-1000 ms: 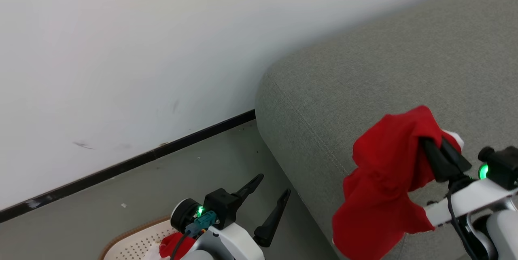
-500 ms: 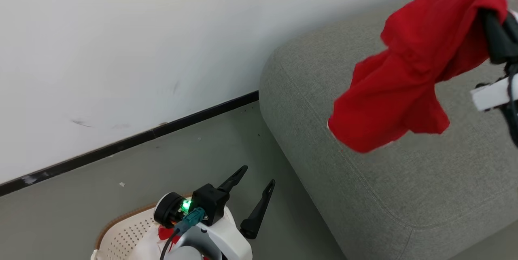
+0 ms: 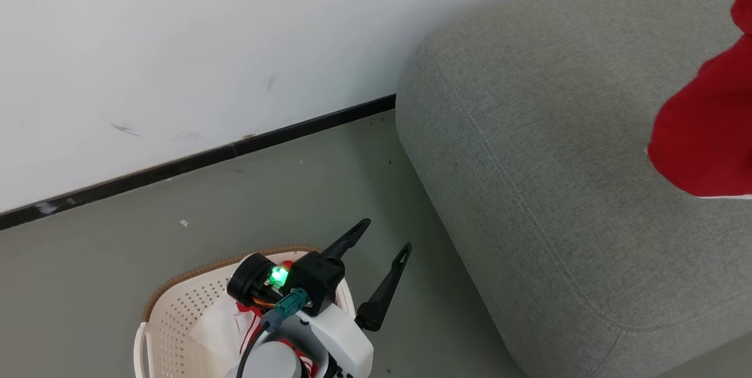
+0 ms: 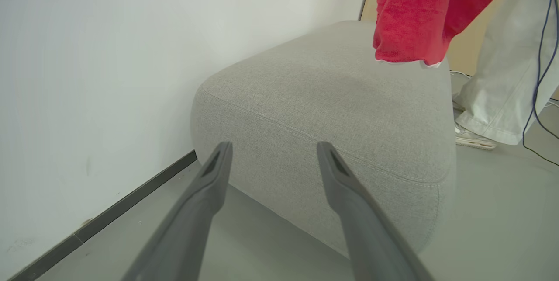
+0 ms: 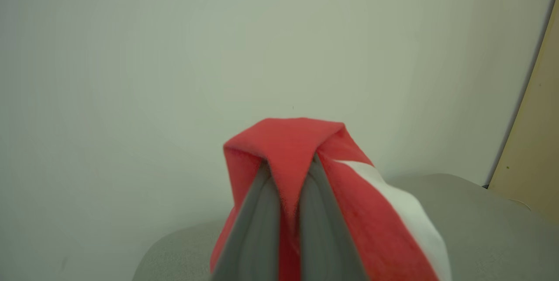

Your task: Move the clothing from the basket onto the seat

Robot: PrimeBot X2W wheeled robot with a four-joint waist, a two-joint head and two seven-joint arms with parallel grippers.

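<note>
A red garment [image 3: 708, 131] hangs in the air above the grey seat [image 3: 558, 149], at the head view's right edge. My right gripper [image 5: 289, 167] is shut on it, with red cloth and a white stripe draped over the fingers. The left wrist view has the same red garment [image 4: 426, 12] dangling over the seat [image 4: 340, 110]. My left gripper [image 3: 385, 238] is open and holds nothing, over the floor between basket and seat. The cream basket [image 3: 182, 313] stands at the lower left with more red and white clothing [image 3: 235, 322] inside, partly hidden by my left arm.
A white wall [image 3: 205, 43] with a black skirting strip [image 3: 235, 149] runs behind the basket and seat. Grey floor [image 3: 294, 201] lies between them. Beyond the seat stand a person's trouser leg [image 4: 502, 75] and shoe [image 4: 474, 140], beside a dark cable [image 4: 539, 75].
My right gripper has carried the red garment up and to the right, over the seat. The head camera has tilted down, so more of the basket shows. The left gripper stays open.
</note>
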